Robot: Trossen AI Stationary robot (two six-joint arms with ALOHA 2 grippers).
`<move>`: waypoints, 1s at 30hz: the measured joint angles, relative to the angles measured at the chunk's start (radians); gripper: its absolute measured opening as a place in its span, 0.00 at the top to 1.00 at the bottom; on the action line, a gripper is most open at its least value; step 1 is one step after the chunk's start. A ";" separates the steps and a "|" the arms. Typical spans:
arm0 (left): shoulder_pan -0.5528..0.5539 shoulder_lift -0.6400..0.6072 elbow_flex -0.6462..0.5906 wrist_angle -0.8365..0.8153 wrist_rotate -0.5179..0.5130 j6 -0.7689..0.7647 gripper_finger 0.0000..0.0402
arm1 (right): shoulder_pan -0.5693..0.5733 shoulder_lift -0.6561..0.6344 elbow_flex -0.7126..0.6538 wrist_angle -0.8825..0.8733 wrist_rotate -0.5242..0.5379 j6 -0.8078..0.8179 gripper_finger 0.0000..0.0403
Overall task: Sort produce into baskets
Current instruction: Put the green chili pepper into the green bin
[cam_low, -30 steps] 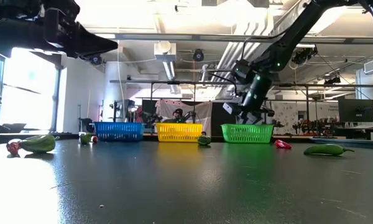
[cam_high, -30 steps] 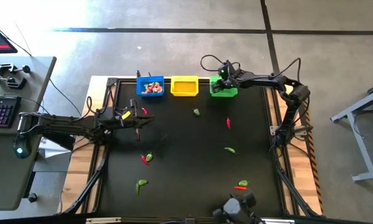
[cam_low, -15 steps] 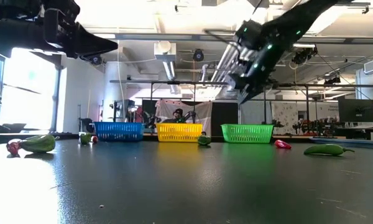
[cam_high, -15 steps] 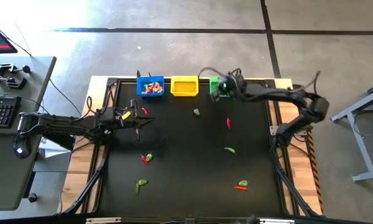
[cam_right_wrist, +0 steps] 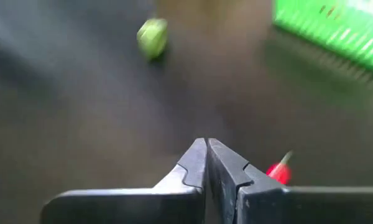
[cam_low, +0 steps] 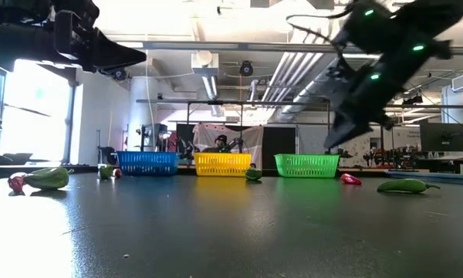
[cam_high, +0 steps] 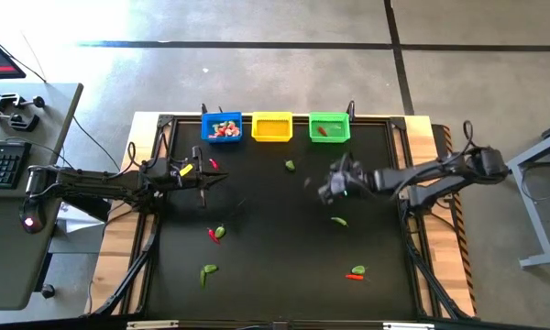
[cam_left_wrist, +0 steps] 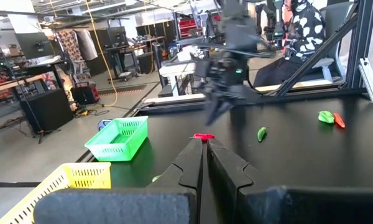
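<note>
— Right gripper (cam_high: 323, 191) is pinched shut, empty, above the small red toy chilli (cam_right_wrist: 278, 170) near the green mesh basket (cam_high: 329, 127).

— Looks light, hard and slick; I'd grab it mid-body.

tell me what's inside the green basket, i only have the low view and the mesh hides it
observer: the high view shows one red piece lying in the green basket.
operator: is the right end effector holding anything
observer: no. In its wrist view the right end effector is shut on nothing, with a red pepper lying close beside its tips.
operator: and the yellow basket
observer: from above, the yellow basket looks empty.
</note>
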State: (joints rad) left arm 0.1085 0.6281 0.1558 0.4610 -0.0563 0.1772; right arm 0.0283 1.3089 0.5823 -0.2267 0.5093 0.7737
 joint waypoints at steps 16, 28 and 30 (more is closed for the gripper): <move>0.000 0.000 0.000 -0.006 0.000 -0.009 0.98 | 0.401 0.000 -0.008 -0.215 -0.048 0.167 0.77; 0.000 0.000 0.000 -0.010 0.000 -0.010 0.98 | 0.389 0.001 -0.008 -0.281 -0.152 0.116 0.68; 0.000 0.000 0.000 -0.011 0.000 -0.010 0.98 | 0.389 0.001 -0.008 -0.281 -0.153 0.111 0.69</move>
State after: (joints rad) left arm 0.1089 0.6281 0.1558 0.4501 -0.0559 0.1677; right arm 0.4173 1.3094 0.5739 -0.5077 0.3559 0.8845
